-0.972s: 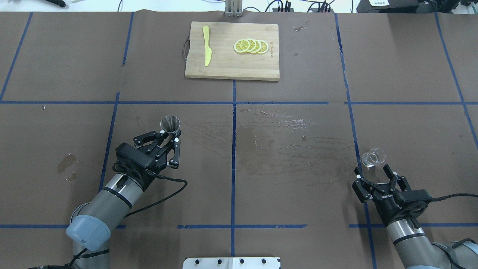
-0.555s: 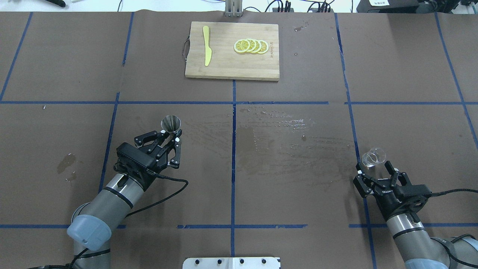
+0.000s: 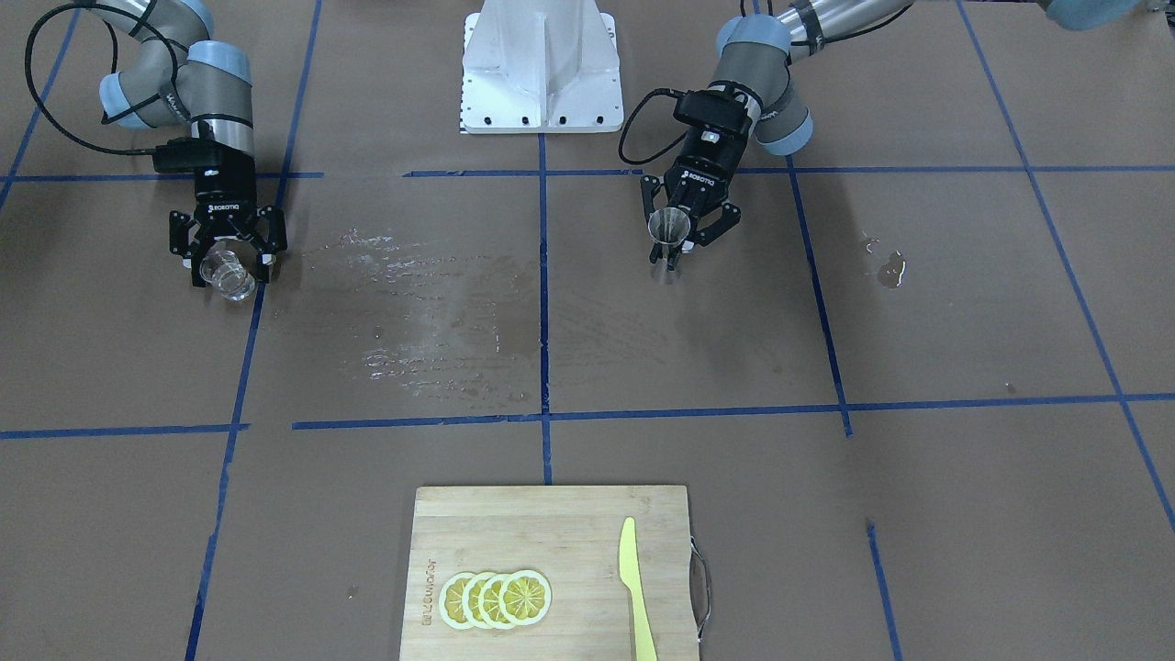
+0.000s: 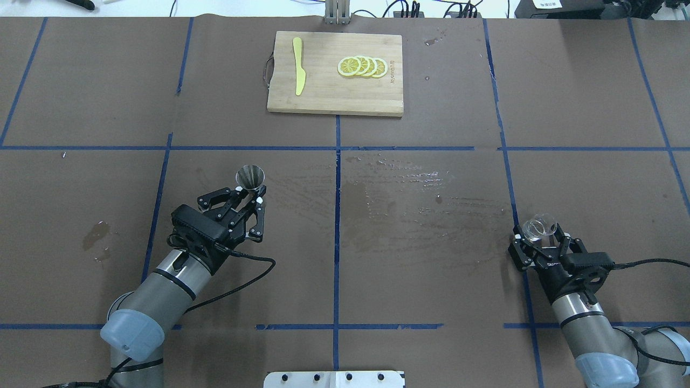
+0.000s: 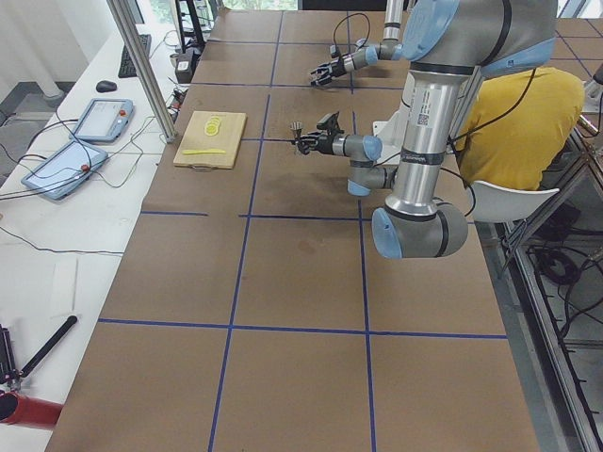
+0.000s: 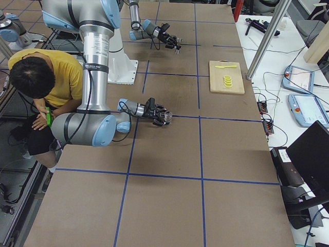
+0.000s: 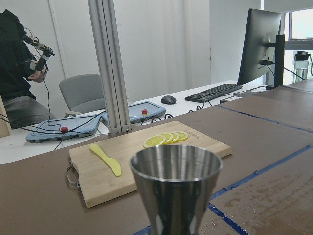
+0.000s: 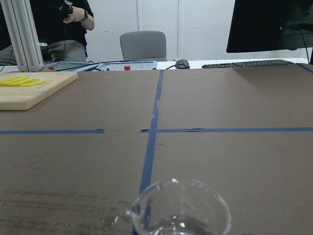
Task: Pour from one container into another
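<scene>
Overhead exterior view: a brown table (image 4: 431,178) crossed by blue tape lines fills the scene, with a wooden board (image 4: 323,91) at its far edge, about midway across. A wide wet patch (image 4: 399,188) lies on the robot's side of the board, slightly toward the robot's right.

The left arm (image 4: 161,280) reaches forward from the near left corner. The right arm (image 4: 577,310) comes in from the near right corner.

The left gripper (image 4: 249,195) sits well short of the board, toward the robot's left of it. Its fingers are pinched on the narrow waist of the jigger (image 4: 250,177). The right gripper (image 4: 539,236) is far off to the robot's right of the board and nearer the robot. Its fingers are spread, one on either side of the cup (image 4: 540,226), and no contact with the glass can be made out.

On the board, a yellow knife (image 4: 298,73) lies on the left half and a row of overlapping lemon slices (image 4: 362,67) on the right half.

The jigger is held upright with its open cone upward. Its foot is clear of the table. The cup is upright between the right fingers, and the right wrist view shows a little clear liquid in its bottom.
</scene>
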Controlling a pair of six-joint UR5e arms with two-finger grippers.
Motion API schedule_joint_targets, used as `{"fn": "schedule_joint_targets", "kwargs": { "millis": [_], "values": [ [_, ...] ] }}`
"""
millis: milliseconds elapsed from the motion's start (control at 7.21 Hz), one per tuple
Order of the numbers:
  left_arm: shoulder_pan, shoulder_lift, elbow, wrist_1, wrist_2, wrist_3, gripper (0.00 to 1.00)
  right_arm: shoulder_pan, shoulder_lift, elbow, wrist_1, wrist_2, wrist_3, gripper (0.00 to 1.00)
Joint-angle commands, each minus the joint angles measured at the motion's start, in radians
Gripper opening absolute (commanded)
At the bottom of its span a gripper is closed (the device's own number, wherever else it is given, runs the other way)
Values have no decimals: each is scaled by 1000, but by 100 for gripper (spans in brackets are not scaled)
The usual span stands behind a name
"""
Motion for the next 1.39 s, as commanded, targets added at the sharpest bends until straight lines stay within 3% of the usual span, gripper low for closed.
{"fn": "schedule_joint_targets", "kwargs": {
  "millis": [0,139,416,555,833,1110,1249],
  "values": [
    [0,-1,-1,2,0,0,0,1,15,-6,0,1,-1,81],
    [0,-2,-1,2,0,0,0,1,17,-26,3,-1,-1,69],
    [1,-4,-4,3,0,0,0,3,15,-29,12,-1,-9,29],
    [2,-4,-6,3,0,0,0,6,11,-23,14,-1,-33,15],
    [3,-4,-6,3,0,0,0,34,23,21,54,1,-139,12],
    [5,-13,-7,0,-9,36,0,50,28,94,54,42,-217,20],
    [5,-27,-10,-3,-76,126,0,58,35,131,54,51,-268,14]
  ]
}}
